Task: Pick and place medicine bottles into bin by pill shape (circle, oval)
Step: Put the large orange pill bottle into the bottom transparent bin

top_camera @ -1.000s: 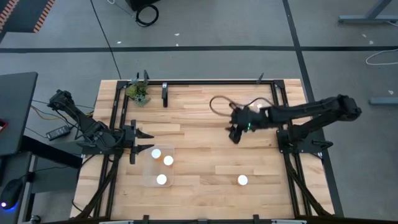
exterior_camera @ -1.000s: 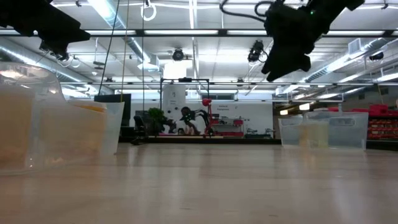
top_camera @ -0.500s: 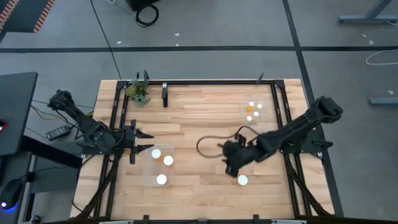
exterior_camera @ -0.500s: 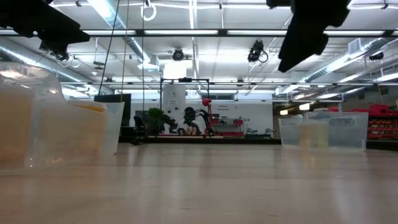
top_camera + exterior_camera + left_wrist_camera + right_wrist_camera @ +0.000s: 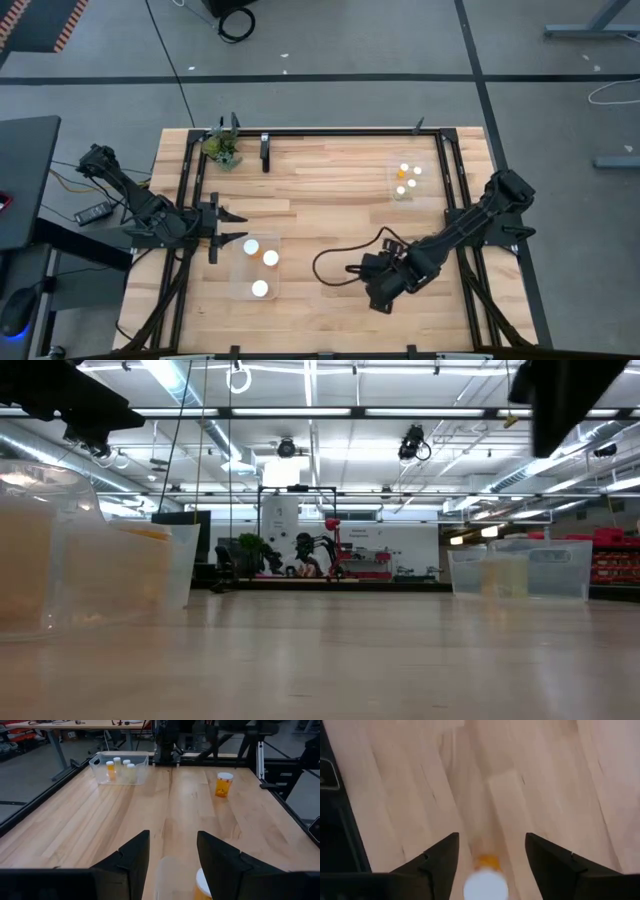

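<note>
Amber and white-capped, the lone bottle (image 5: 485,879) stands upright on the wooden table (image 5: 320,215) near its front edge, right of centre. The right gripper (image 5: 383,292) hangs directly over it, so in the high view the bottle is hidden under the gripper. In the right wrist view the two dark fingers (image 5: 436,862) are spread wide, one on each side of the bottle, with bare wood showing between each finger and the cap; nothing is held. The left wrist view shows the same bottle (image 5: 224,784) standing alone on the boards, well apart from everything else.

Farther left along the front half, a clear bin (image 5: 252,268) holds three bottles (image 5: 259,289), their white caps facing up. The left gripper (image 5: 224,240) waits at that bin's back-left corner, by the table's left rail; its jaws are open wide and empty, and a cap inside the bin shows just beyond the fingers (image 5: 131,861).

Toward the back right of the table sits a second clear bin (image 5: 404,180) with four bottles (image 5: 409,171) clustered inside. The left wrist view shows this bin (image 5: 99,767) at the far end, bottles upright in it.

At the back left corner stands a small green plant (image 5: 222,149)
</note>
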